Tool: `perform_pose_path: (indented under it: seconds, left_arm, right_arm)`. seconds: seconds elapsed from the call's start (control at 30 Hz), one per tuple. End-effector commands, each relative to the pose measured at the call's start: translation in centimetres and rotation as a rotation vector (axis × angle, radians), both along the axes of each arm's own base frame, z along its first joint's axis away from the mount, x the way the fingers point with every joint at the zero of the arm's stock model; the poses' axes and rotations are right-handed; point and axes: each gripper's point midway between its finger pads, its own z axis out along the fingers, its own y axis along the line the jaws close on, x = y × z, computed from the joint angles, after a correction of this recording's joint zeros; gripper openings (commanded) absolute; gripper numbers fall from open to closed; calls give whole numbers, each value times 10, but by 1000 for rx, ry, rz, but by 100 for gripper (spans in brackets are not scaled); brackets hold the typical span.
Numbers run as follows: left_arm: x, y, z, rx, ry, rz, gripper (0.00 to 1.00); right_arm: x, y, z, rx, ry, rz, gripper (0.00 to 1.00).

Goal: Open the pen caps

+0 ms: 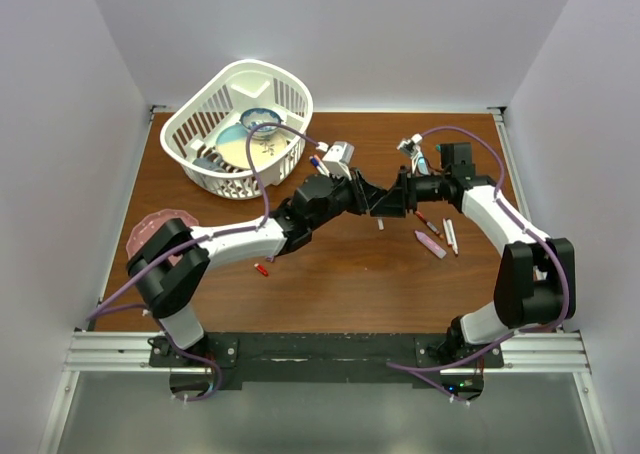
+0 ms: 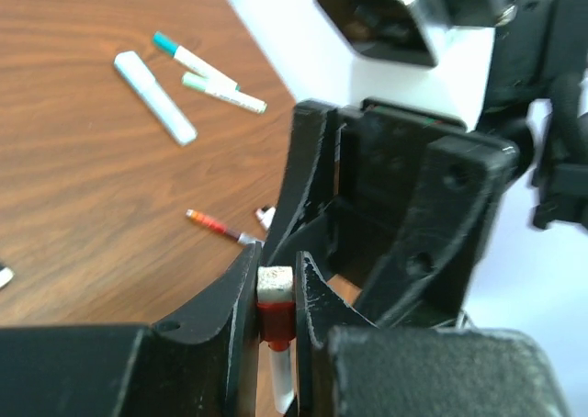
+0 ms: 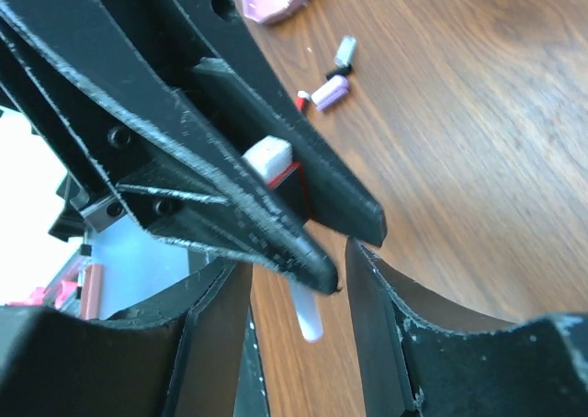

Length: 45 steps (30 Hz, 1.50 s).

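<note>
Hard to see: from above, the two black tools met over the brown wooden desk (image 1: 350,294) and hid the grip. Only a short white bit stuck out under them.
Left tool: the left tool (image 2: 276,275) was squeezed tight on a white marker pen with a red band (image 2: 276,321). Its black pads covered both sides of the band.
Pen: it was held up off the desk. Its square white end sat back between the fingers, and its white barrel poked out past them.
Red band: I could not tell if this was the cap.
Right tool: the right tool (image 3: 294,256) had its fingers apart. The left tool's tips and the pen's white barrel sat in the gap, and the barrel touched neither finger.
Loose pens: a light-blue plastic pen (image 2: 154,97) lay beside two thin white pens with green tips (image 2: 225,94), well away from the tools.
Loose caps: a small pink plastic cap (image 3: 331,91) and a small red plastic cap (image 1: 262,269) lay on the desk.
Cut off: a pink round plate (image 1: 150,229) was partly under the left arm.
Far corner: a white plastic basket (image 1: 290,94) stood there.
</note>
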Motion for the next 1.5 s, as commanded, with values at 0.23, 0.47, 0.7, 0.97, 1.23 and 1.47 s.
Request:
perform_pose_path:
  seconds: [0.23, 0.47, 0.7, 0.97, 1.23, 1.47]
  left_arm:
    - [13, 11, 54, -182, -78, 108, 0]
    - [81, 131, 91, -273, -127, 567, 0]
    - [129, 231, 157, -228, -253, 786, 0]
    - [88, 206, 136, -27, -218, 515, 0]
    - [-33, 169, -13, 405, 62, 222, 0]
    - [-67, 201, -116, 722, 217, 270, 0]
  right_arm:
    - [-3, 15, 22, 99, 6, 55, 0]
    - [3, 18, -5, 14, 11, -2, 0]
    - [-7, 33, -31, -79, 28, 73, 0]
    - [13, 9, -35, -301, -101, -15, 0]
    - [38, -36, -35, -481, -191, -131, 0]
    - [36, -35, -46, -483, -156, -111, 0]
